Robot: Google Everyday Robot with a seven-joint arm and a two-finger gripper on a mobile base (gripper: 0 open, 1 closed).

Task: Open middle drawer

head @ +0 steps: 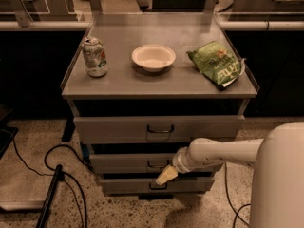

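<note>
One white arm (pixel 223 151), reaching leftward and slightly downward from the white body (pixel 278 175) at lower right. Ribbed grey wrist (pixel 183 160), just up-right of the gripper. Pale yellow gripper (pixel 166 175), pointing down-left, lowest and leftmost part of the reach.
</note>
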